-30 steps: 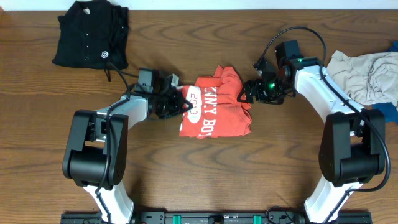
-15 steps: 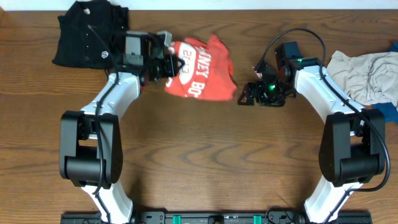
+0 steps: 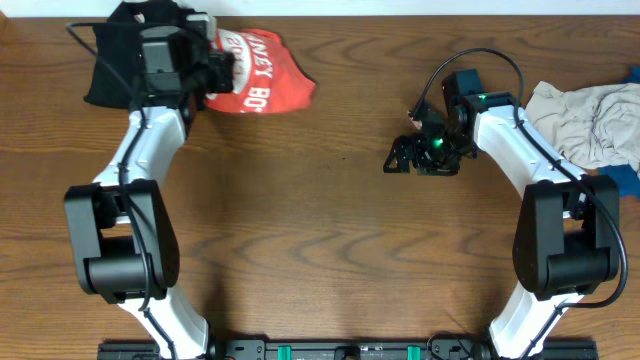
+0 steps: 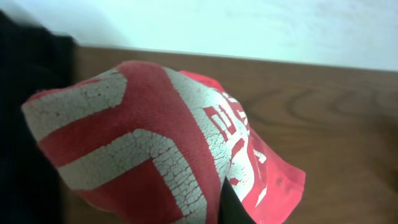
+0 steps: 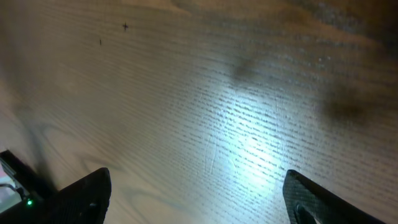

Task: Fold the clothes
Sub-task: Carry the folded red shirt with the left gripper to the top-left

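The red-orange T-shirt (image 3: 262,78) with white lettering is folded into a bundle at the far left of the table, beside the black buttoned shirt (image 3: 115,60). My left gripper (image 3: 220,68) is shut on the T-shirt's left edge. In the left wrist view the T-shirt (image 4: 155,130) fills the lower middle and left of the frame, the black shirt (image 4: 25,99) is at its left, and only one dark fingertip (image 4: 233,208) shows. My right gripper (image 3: 398,157) stands open over bare wood right of centre. Its fingers (image 5: 81,199) are wide apart with nothing between them.
A pale grey garment (image 3: 585,115) lies bunched at the right edge, with a blue piece (image 3: 625,180) just below it. The wooden table (image 3: 330,250) ends at a white wall (image 4: 249,25) right behind the T-shirt.
My left gripper has carried the T-shirt from the table's middle up and left to the far edge beside the black shirt. The right gripper has stayed open and has hardly moved.
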`<state>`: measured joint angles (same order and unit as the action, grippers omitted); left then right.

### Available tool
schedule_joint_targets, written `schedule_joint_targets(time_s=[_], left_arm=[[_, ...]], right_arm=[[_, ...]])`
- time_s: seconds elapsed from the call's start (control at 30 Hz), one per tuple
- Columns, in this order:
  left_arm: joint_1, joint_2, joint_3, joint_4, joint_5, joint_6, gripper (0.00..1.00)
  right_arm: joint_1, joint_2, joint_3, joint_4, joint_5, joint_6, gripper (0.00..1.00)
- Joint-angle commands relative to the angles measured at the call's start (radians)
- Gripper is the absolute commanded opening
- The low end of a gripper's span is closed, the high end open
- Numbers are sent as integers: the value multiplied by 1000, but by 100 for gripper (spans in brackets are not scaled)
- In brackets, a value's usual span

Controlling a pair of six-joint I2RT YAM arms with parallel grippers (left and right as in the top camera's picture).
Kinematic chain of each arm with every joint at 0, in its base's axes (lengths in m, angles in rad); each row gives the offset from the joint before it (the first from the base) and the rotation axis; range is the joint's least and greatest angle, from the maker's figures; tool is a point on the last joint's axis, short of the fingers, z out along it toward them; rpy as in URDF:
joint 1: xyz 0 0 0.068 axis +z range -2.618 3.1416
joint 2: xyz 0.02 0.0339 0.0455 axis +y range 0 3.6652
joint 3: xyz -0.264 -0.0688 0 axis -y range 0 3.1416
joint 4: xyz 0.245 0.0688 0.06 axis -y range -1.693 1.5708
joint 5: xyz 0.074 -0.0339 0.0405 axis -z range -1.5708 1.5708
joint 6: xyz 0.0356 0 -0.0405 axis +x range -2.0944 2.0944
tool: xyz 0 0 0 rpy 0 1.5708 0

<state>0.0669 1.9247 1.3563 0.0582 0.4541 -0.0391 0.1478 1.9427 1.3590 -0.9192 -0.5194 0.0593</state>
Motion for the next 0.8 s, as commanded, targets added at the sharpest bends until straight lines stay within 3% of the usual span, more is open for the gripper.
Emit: schedule_joint_targets(time_s=[0.0, 0.3, 0.77], left_arm=[[32, 7, 32, 50, -22, 53, 6], [96, 7, 128, 108, -22, 100, 6], [221, 16, 240, 40, -83, 190, 6]], right_arm=[[-5, -27, -3, -9, -1, -15, 86], [-5, -27, -3, -14, -1, -9, 86], [-5, -27, -3, -27, -1, -4, 86]])
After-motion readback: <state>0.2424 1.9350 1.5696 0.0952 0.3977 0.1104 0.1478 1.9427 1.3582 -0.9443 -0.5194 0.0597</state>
